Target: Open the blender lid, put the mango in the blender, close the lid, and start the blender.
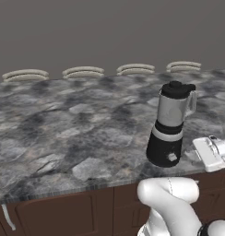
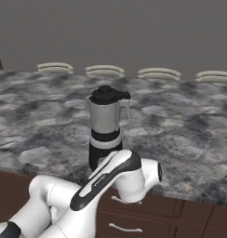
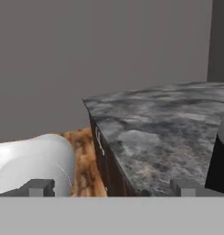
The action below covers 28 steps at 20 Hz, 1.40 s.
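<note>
With its jaws wide apart and empty, the end effector (image 3: 112,187) has the blender (image 3: 220,160) at three o'clock, the blender lid (image 1: 177,89) capping the upright jar.

A blender (image 1: 169,126) stood upright near the front edge of a dark marbled stone counter (image 1: 63,133), its black lid (image 1: 178,89) seated on the grey jar and its handle turned to the right. The robot's white arm (image 1: 172,203) rose at lower right, below the counter edge. Four pale stool tops (image 1: 83,72) lined the counter's far side.
</note>
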Motion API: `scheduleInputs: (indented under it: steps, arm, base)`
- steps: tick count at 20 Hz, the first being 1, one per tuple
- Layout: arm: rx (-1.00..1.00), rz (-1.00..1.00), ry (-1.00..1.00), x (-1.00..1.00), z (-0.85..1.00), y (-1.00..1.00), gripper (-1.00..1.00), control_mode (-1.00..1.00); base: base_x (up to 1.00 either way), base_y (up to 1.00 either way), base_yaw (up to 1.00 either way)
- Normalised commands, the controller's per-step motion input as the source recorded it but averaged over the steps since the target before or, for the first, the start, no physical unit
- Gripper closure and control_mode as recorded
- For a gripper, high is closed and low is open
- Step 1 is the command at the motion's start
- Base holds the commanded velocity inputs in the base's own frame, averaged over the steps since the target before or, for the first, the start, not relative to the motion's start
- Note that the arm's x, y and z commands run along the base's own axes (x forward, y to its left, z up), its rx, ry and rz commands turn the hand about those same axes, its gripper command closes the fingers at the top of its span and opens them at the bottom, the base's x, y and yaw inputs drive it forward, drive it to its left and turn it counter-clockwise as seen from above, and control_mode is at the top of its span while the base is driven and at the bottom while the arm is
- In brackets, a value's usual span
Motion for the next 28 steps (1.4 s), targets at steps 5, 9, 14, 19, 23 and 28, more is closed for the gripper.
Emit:
scheduleInputs:
  steps: [5,9,14,19,23,28]
  arm:
    - [0.05,-0.10,-0.20,0.02,-0.09,0.27,-1.00,-1.00]
    - [0.01,-0.08,-0.14,0.00,-0.16,0.31,-1.00,-1.00]
    - [0.00,-0.10,-0.09,0.02,-0.06,0.20,-1.00,-1.00]
    - [0.00,-0.21,-0.04,0.05,0.00,0.07,-1.00,-1.00]
    - [0.00,-0.25,-0.01,0.06,0.00,0.05,-1.00,-1.00]
    - [0.00,-0.17,-0.01,0.13,0.00,0.13,-1.00,-1.00]
  base:
    - [0.00,0.00,0.00]
    - [0.00,0.00,0.00]
    - [0.00,0.00,0.00]
    - [0.00,0.00,0.00]
    - [0.00,0.00,0.00]
    - [0.00,0.00,0.00]
